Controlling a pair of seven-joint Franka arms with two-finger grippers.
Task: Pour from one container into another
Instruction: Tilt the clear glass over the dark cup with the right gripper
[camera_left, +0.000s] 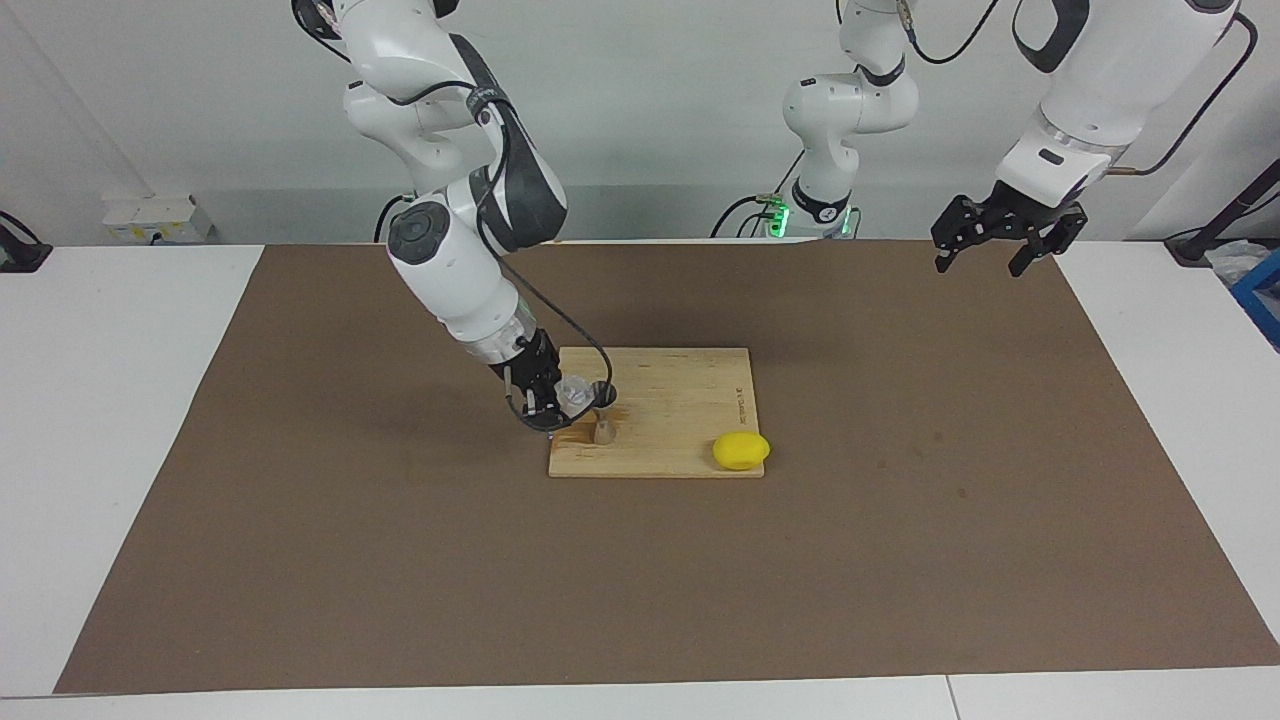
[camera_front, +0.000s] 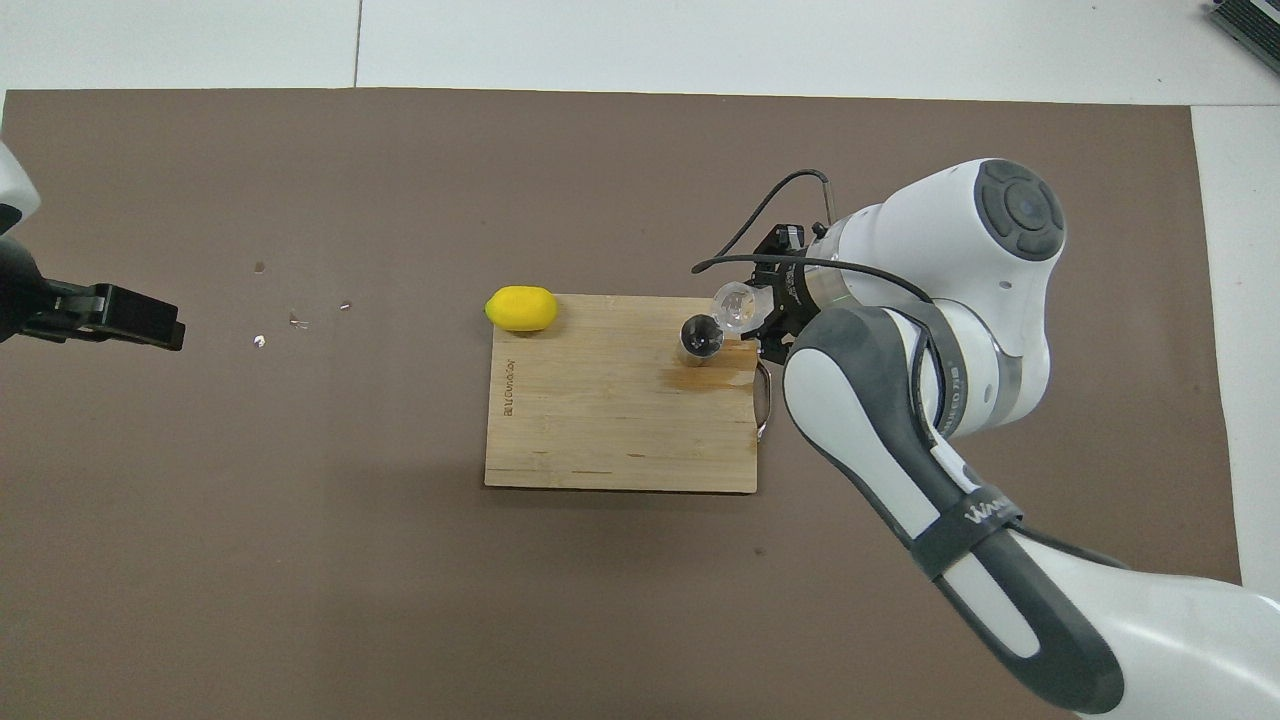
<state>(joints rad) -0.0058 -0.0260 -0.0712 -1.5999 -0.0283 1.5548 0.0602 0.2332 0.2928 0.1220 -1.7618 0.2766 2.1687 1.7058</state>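
Right gripper (camera_left: 548, 398) is clamped on the clear cup (camera_left: 574, 392), held beside the jigger (camera_left: 604, 430) standing on the cutting board (camera_left: 690, 400) at the right arm's end. Spill risk: narrow jigger mouth, cup lip seems off-centre; a wet patch is seen beside it. Lemon (camera_left: 741, 450) sits at the board's corner. Left gripper (camera_left: 1000, 240), fingers spread, waits over the mat (camera_left: 900, 560).

Lighting even and bright from overhead. My arm casts a soft, diffuse shadow on the brown mat (camera_left: 900, 520) beside the cutting board (camera_left: 680, 420). No glare; both views sharp throughout.
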